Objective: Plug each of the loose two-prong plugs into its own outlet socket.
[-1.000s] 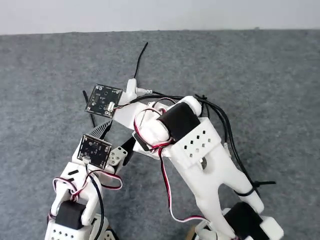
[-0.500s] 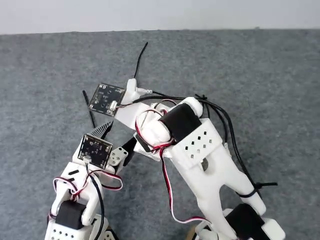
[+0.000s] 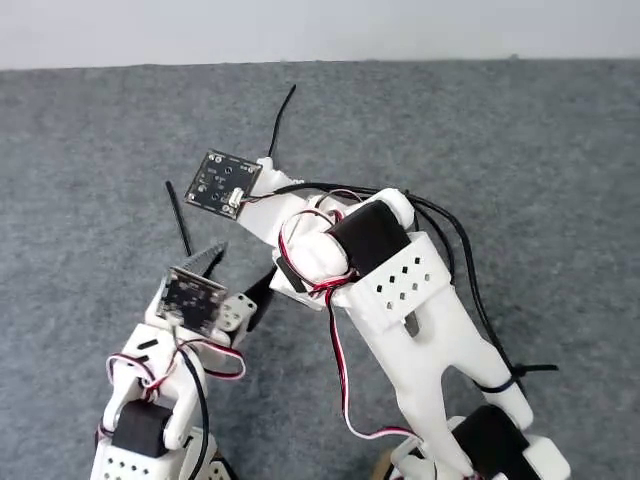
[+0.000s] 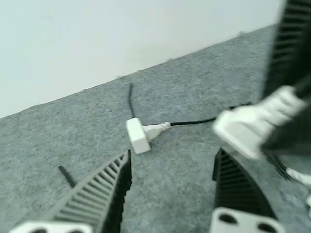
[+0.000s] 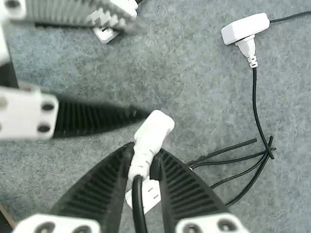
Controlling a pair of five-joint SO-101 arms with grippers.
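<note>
The grey carpeted worktop carries both arms. The right arm, the bulkier one in the high view, leans across the middle toward the far left. The left arm stands at the near left. The right gripper has its fingers clenched on a white plug, whose black cord runs back between them. The left gripper is released, its fingers spread wide with bare carpet between them. One of its tips lies just beside the held plug's head. Farther off on the carpet, a white outlet socket lies with a second plug seated in it. Under the right fingers a small white block rests on the carpet, partly hidden.
</note>
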